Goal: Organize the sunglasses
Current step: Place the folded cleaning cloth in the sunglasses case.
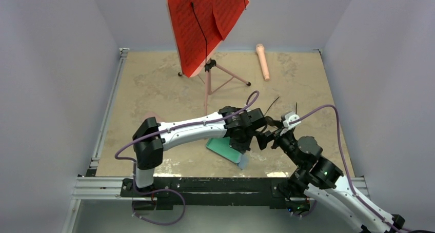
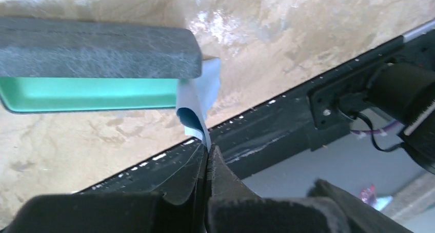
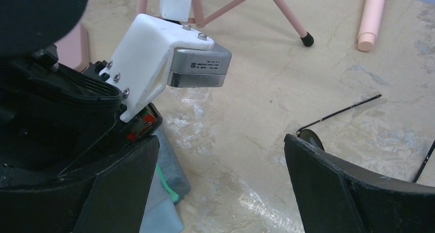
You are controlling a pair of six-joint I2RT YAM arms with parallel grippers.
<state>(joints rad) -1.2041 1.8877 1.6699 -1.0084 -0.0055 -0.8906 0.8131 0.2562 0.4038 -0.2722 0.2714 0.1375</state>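
The black sunglasses (image 3: 338, 112) lie on the marbled bench (image 1: 154, 84) with their long thin arms unfolded, just beside the outer finger of the right gripper (image 3: 220, 140). That gripper is spread wide and holds nothing. One dark lens peeks out past the finger's tip. The left gripper (image 2: 208, 152) is pressed together, pinching the lower corner of a light-blue cloth (image 2: 197, 97). The cloth hangs from the end of a flat grey case (image 2: 97, 48) with a mint-green inside. Seen from overhead, the case (image 1: 221, 148) lies near the bench's front edge, under the left arm's wrist.
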